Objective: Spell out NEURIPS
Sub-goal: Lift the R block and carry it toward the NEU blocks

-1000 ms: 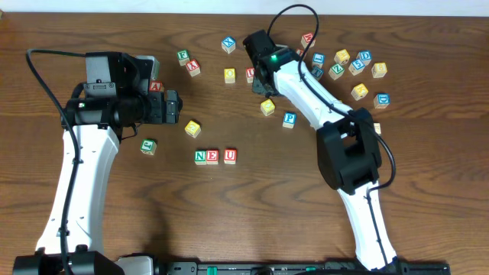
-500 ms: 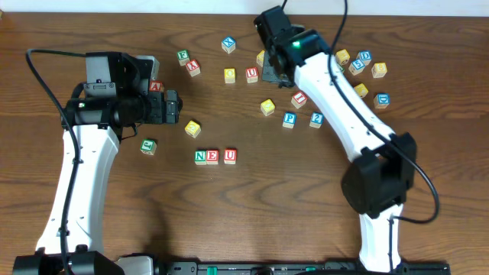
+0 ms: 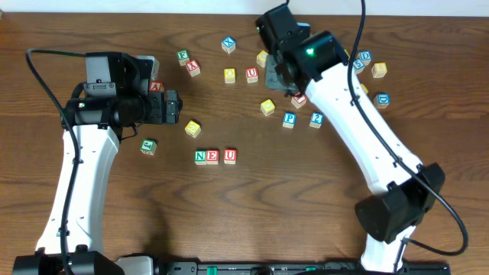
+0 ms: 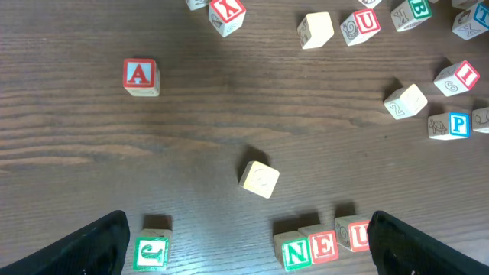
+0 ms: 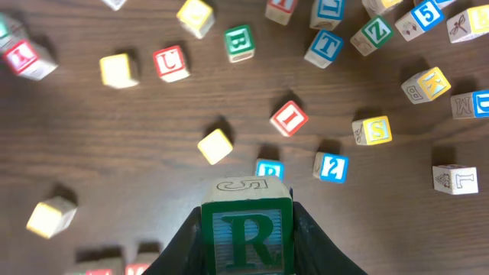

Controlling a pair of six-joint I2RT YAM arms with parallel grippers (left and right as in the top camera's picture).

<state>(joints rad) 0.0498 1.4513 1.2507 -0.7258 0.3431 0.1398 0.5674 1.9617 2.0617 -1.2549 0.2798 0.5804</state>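
Green N (image 3: 200, 156), red E (image 3: 212, 156) and red U (image 3: 230, 156) stand side by side in a row at the table's middle. The left wrist view also has N (image 4: 296, 250), E (image 4: 323, 246) and U (image 4: 355, 235). My right gripper (image 5: 247, 256) is shut on the green R cube (image 5: 247, 229), held above the table. In the overhead view the right gripper (image 3: 276, 75) hides that cube. The blue P (image 3: 289, 119) and red I (image 5: 289, 118) lie loose on the wood beneath it. My left gripper (image 3: 174, 107) hangs open and holds nothing.
A red A cube (image 3: 155, 86) lies by the left arm. A green cube (image 3: 148, 146) and a yellow cube (image 3: 192, 128) lie left of the row. A second red U (image 3: 251, 74) and several other cubes (image 3: 359, 65) are scattered at the back right.
The right arm has swung its elbow right and toward the front, and its gripper rose with the R cube, uncovering cubes beneath. The left arm has not moved.
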